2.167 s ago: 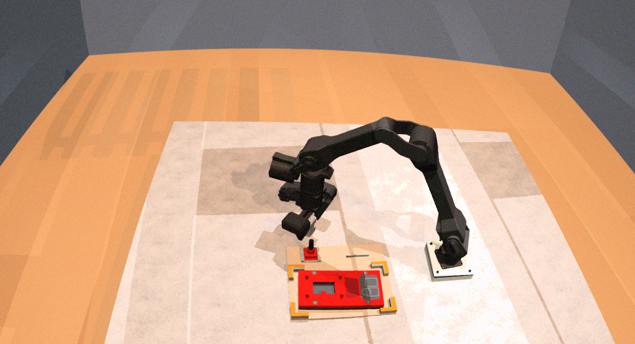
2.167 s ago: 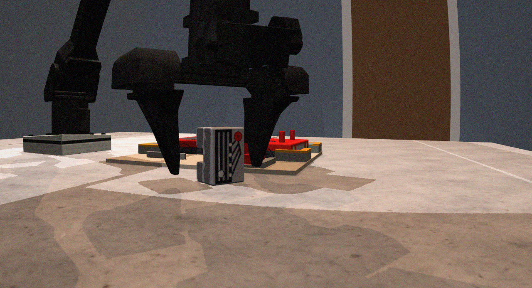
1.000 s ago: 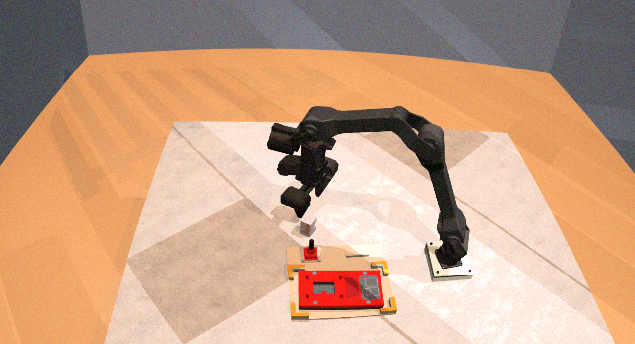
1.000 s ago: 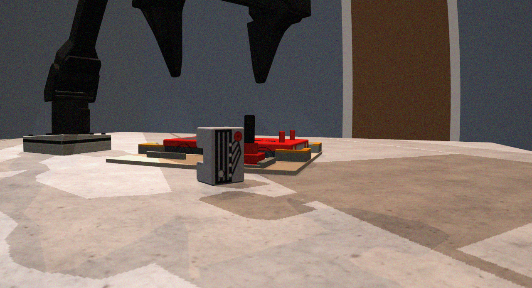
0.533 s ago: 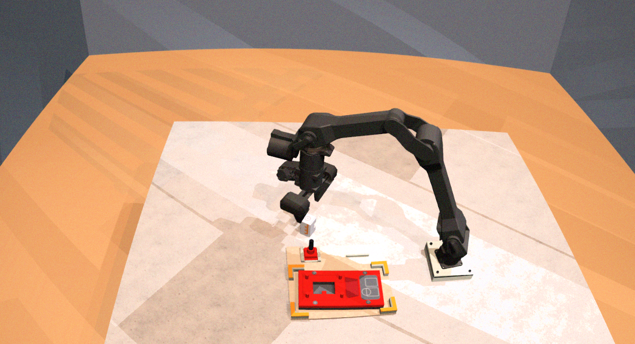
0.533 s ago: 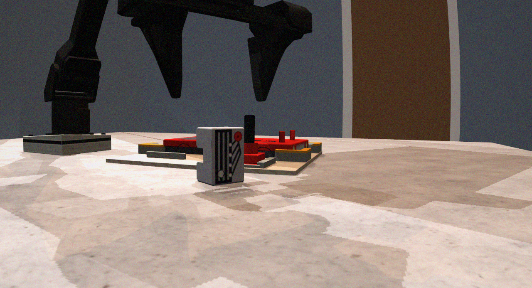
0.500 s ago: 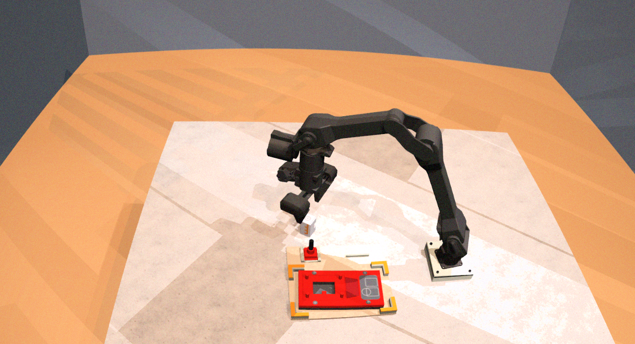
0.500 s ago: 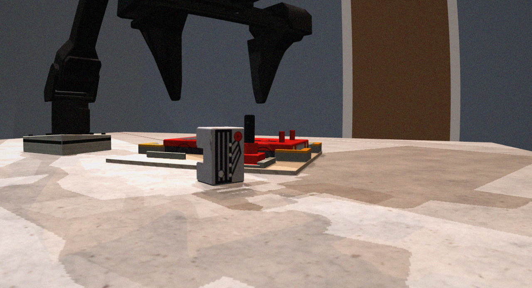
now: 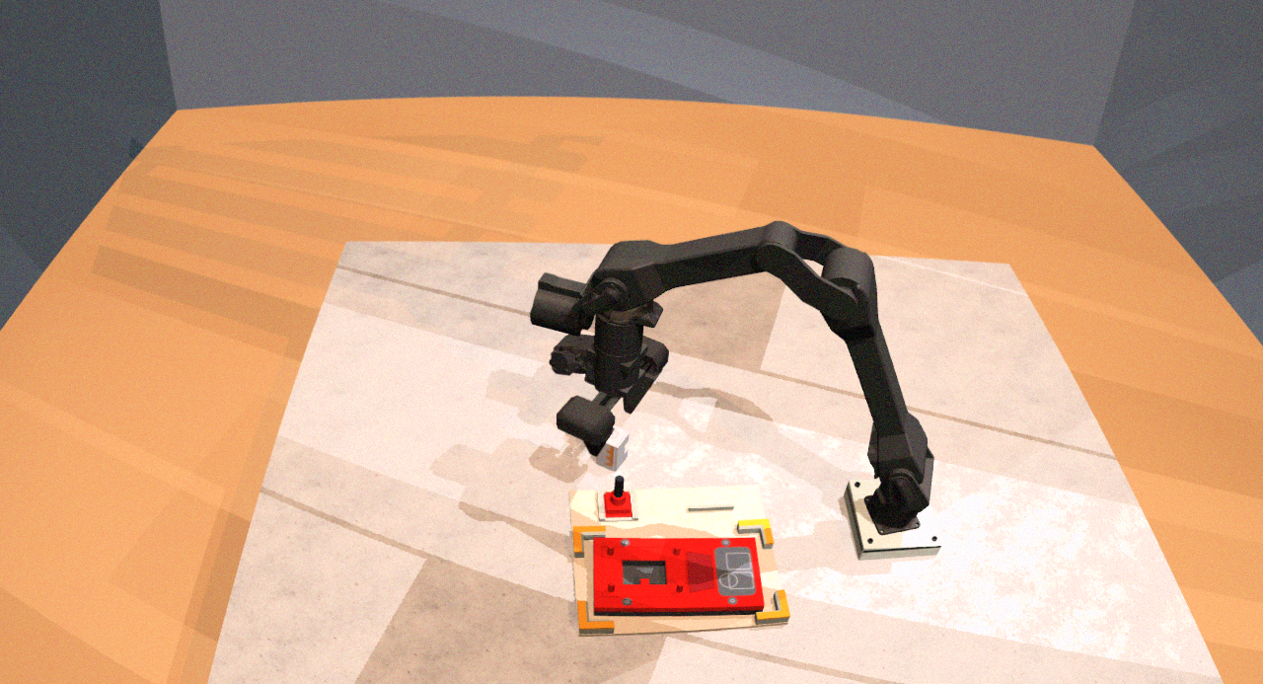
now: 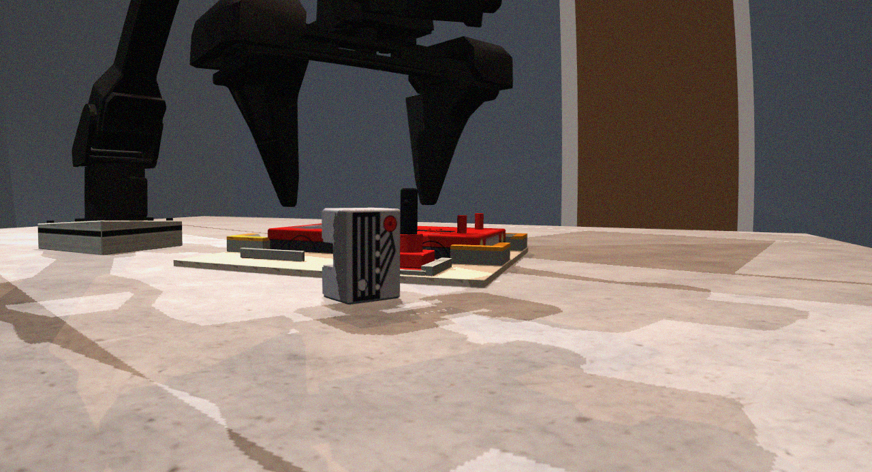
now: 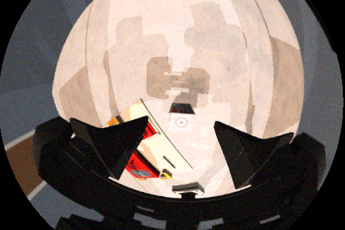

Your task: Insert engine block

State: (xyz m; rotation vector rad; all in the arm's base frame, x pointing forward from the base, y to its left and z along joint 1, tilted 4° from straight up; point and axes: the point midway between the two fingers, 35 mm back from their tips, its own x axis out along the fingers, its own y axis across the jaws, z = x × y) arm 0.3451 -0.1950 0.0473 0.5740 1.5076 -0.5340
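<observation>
One engine block (image 9: 615,450) (image 10: 364,255) (image 11: 181,121) stands upright, long axis vertical, striped face turned from the car body (image 9: 693,597) (image 10: 292,232) (image 11: 144,169), hand (image 9: 607,430) (image 10: 358,204) (image 11: 181,122) spread.

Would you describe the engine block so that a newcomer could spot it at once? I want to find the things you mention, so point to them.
Find the pale board (image 9: 662,503) (image 10: 244,261) (image 11: 154,151) carrying the red car body (image 9: 653,600) (image 10: 296,232) (image 11: 138,167). Just off its edge, an upright grey block (image 9: 615,450) (image 10: 343,261) (image 11: 182,122) stands on the table. Unlike the red, black-posted piece (image 9: 618,506) (image 10: 416,260) nearby, it has black-and-white stripes.

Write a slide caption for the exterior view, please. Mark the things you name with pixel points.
The open end effector (image 9: 614,428) (image 10: 360,203) (image 11: 181,122) hovers above the upright engine block (image 9: 614,449) (image 10: 366,255) (image 11: 181,121), with the red car body (image 9: 698,599) (image 10: 296,232) (image 11: 138,165) behind.
</observation>
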